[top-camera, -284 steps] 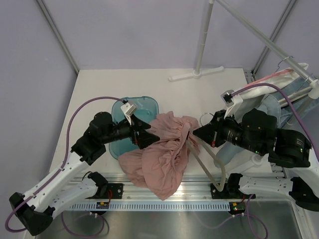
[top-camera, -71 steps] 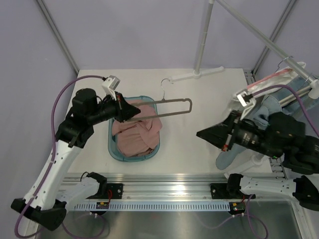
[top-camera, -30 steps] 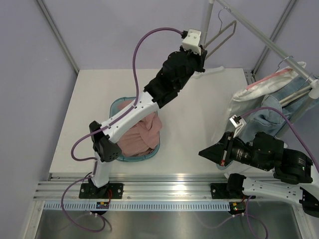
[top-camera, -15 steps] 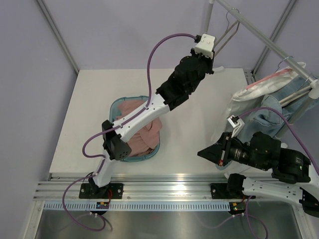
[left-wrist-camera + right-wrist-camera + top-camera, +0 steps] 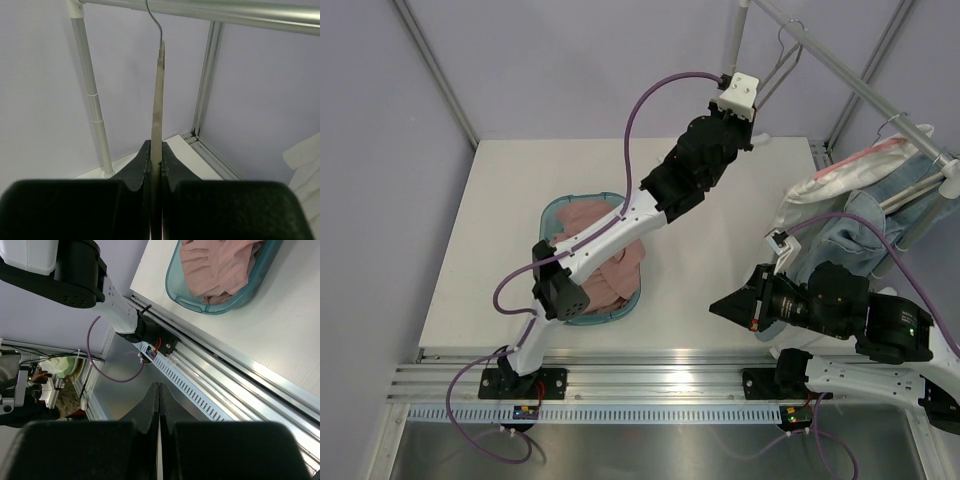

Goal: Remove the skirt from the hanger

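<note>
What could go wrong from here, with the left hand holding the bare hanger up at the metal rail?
1. The left hand is shut on the hanger, and the hanger's hook reaches the rail. Whether the hook sits over the rail is unclear, so opening now might drop the hanger.
2. The left arm stretches above the basket that holds the skirt. A low retreat might catch the fabric.

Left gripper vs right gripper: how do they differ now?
Left gripper clamps the hanger; right gripper holds nothing. Left gripper is up at the garment rail; right gripper hovers somewhat lower, near the front edge of the table. Both have jaws shut.
</note>
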Motion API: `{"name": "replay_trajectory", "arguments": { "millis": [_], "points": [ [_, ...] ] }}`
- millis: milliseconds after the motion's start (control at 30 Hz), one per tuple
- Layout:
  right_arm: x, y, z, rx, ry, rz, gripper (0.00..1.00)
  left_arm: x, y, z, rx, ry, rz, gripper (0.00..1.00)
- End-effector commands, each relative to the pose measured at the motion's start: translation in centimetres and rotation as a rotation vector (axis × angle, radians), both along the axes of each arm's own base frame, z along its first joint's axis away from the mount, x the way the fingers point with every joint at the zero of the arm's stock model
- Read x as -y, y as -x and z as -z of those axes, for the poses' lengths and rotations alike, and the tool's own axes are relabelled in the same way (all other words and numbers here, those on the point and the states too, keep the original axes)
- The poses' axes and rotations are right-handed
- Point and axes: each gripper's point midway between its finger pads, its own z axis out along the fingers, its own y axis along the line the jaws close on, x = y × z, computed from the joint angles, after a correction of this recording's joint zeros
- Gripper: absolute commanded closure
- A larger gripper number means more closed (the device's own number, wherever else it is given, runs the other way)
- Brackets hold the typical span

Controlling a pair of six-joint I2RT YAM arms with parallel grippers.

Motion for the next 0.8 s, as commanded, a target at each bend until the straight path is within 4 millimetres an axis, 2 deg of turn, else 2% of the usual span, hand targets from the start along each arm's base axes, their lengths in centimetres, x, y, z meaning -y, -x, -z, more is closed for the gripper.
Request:
{"name": "replay_trajectory", "arguments": {
  "millis": [0,167,233,267,300,333,400,433,467,500,533,567,633,667,767],
  "points": [
    [0.3,0.0,-1.9,0.015,-0.06,0.011,1.0,0.0,0.9,-3.9,0.077,0.105,0.023,1.0],
    [0.6,0.1,-2.0,0.015,-0.069,0.015,1.0,0.8,0.9,-3.1,0.063,0.092,0.038,1.0],
    [0.5,0.1,-1.9,0.013,-0.061,0.013,1.0,0.9,0.9,-2.8,0.055,0.082,0.045,0.94],
    [0.4,0.1,-1.9,0.013,-0.063,0.013,1.0,1.0,1.0,-2.7,0.049,0.081,0.046,0.88],
    [0.4,0.1,-1.7,0.012,-0.058,0.01,1.0,0.9,1.0,-2.7,0.045,0.083,0.044,0.7],
    [0.3,0.1,-1.7,0.01,-0.057,0.007,1.0,0.8,1.0,-2.7,0.043,0.077,0.045,0.65],
    [0.2,0.1,-1.6,0.01,-0.054,0.007,1.0,0.7,1.2,-2.5,0.033,0.066,0.044,0.45],
    [0.1,0.1,-1.6,0.01,-0.056,0.004,1.0,0.4,1.2,-2.5,0.03,0.067,0.04,0.19],
    [0.0,0.1,-1.7,0.012,-0.059,0.002,1.0,-0.3,1.6,-3.6,0.039,0.079,0.037,0.02],
    [0.0,0.1,-1.7,0.013,-0.061,0.003,1.0,-0.4,1.6,-3.0,0.034,0.07,0.033,0.01],
    [-0.1,0.1,-1.8,0.014,-0.064,0.0,1.0,-0.8,1.8,-3.4,0.039,0.07,0.029,0.01],
    [-0.1,0.0,-2.0,0.019,-0.068,0.001,1.0,-1.6,2.3,-4.5,0.058,0.071,0.025,0.01],
    [-0.1,-0.1,-2.0,0.018,-0.069,0.008,1.0,-2.6,2.4,-5.4,0.072,0.062,-0.002,0.01],
    [0.0,0.0,-2.0,0.017,-0.069,0.008,1.0,-3.7,2.8,-6.7,0.094,0.059,-0.021,0.01],
    [0.3,-0.2,-1.5,0.012,-0.059,0.028,1.0,-6.5,3.4,-8.6,0.112,0.052,-0.084,0.01]
  ]
}}
